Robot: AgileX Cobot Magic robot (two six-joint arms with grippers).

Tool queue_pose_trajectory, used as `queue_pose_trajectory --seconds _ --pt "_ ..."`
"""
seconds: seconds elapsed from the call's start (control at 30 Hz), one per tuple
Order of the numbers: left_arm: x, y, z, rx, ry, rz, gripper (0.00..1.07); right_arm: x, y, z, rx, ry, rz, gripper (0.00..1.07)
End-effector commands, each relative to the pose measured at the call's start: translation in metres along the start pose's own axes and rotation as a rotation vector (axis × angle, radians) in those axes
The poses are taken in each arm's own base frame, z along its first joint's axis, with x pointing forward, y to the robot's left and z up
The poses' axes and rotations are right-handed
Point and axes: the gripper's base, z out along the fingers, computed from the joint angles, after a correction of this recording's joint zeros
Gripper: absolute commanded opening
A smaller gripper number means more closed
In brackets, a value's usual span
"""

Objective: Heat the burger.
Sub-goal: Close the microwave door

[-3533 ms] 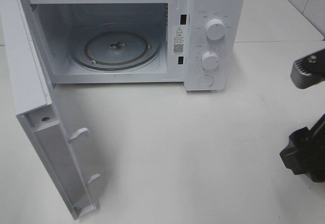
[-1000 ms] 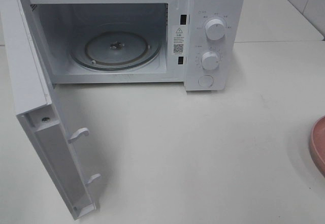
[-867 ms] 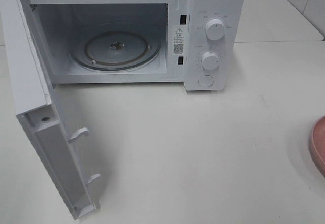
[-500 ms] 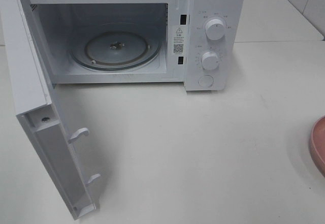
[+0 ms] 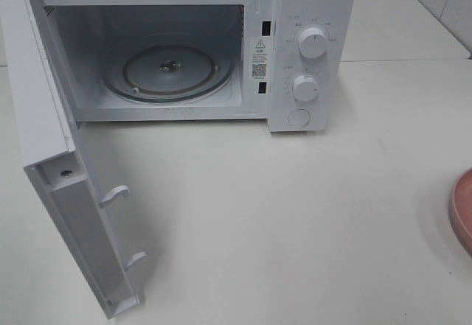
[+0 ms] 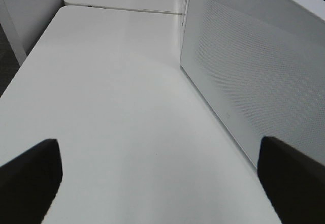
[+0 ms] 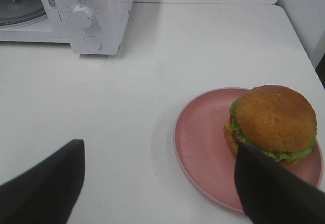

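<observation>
The burger (image 7: 271,122), with a glossy brown bun and a green lettuce frill, sits on a round pink plate (image 7: 203,137) in the right wrist view. My right gripper (image 7: 157,188) hovers open on the near side of the plate, and one dark finger (image 7: 277,191) overlaps the burger's edge in that view. My left gripper (image 6: 162,183) is open over bare table beside the microwave door's perforated outer panel (image 6: 254,76). Neither gripper shows in the exterior high view, where only the plate's rim (image 5: 462,211) peeks in at the right edge.
The white microwave (image 5: 310,52) stands at the back. Its door (image 5: 66,192) is swung wide open toward the front left, showing the glass turntable (image 5: 168,71). Two knobs (image 5: 312,43) and a button are on its right panel. White table stretches between microwave and plate.
The right arm, seen at the right edge in the earliest frame, has left the exterior high view, uncovering the pink plate's rim. Nothing has moved in the last second.
</observation>
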Motion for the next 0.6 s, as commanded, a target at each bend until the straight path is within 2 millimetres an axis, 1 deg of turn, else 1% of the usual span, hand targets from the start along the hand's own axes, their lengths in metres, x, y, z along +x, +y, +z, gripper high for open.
queue_pose_trajectory --seconds 0.03,0.1,0.17,0.2,0.23,0.27,0.33,0.37,0.4,0.43,0.47,0.5,0.53,0.57,0.6 --pt "0.0 -0.001 -0.001 0.009 -0.02 -0.016 1.0 0.002 0.0 -0.002 0.0 -0.033 0.0 0.76" --pt "-0.001 -0.001 -0.002 0.008 -0.029 -0.022 1.0 0.002 0.0 -0.002 0.0 -0.033 0.0 0.76" --pt "-0.004 0.0 -0.004 0.001 -0.052 -0.049 0.96 0.002 0.0 -0.002 0.0 -0.033 0.0 0.76" --pt "-0.004 0.0 -0.004 0.001 -0.052 -0.049 0.96 0.002 0.0 -0.002 0.0 -0.033 0.0 0.76" --pt "-0.004 0.0 -0.004 -0.004 -0.052 -0.054 0.92 0.002 0.0 -0.002 0.0 -0.033 0.0 0.76" --pt "-0.004 0.0 -0.004 -0.004 -0.052 -0.054 0.92 0.002 0.0 -0.002 0.0 -0.033 0.0 0.76" --pt "-0.004 0.001 -0.004 -0.016 -0.052 -0.071 0.79 0.002 0.0 -0.002 0.0 -0.033 0.0 0.76" --pt "-0.004 0.001 -0.004 -0.016 -0.052 -0.071 0.79 0.002 0.0 -0.002 0.0 -0.033 0.0 0.76" --pt "-0.006 0.001 -0.005 -0.013 -0.062 -0.076 0.69 0.002 0.0 -0.002 0.0 -0.033 0.0 0.76" --pt "-0.006 0.001 -0.005 -0.013 -0.062 -0.076 0.69 0.002 0.0 -0.002 0.0 -0.033 0.0 0.76" --pt "-0.007 0.001 -0.005 -0.009 -0.072 -0.078 0.56 0.002 0.0 -0.002 0.0 -0.033 0.0 0.76" --pt "-0.008 0.001 -0.004 -0.01 -0.071 -0.078 0.52 0.002 0.0 -0.002 0.0 -0.033 0.0 0.76" --pt "-0.011 0.001 -0.001 -0.015 -0.053 -0.077 0.4 0.002 0.0 -0.002 0.0 -0.033 0.0 0.76" --pt "-0.011 0.001 -0.001 -0.015 -0.053 -0.077 0.4 0.002 0.0 -0.002 0.0 -0.033 0.0 0.76" --pt "-0.015 0.002 0.005 -0.019 -0.023 -0.077 0.28 0.002 0.0 -0.002 0.0 -0.033 0.0 0.76"
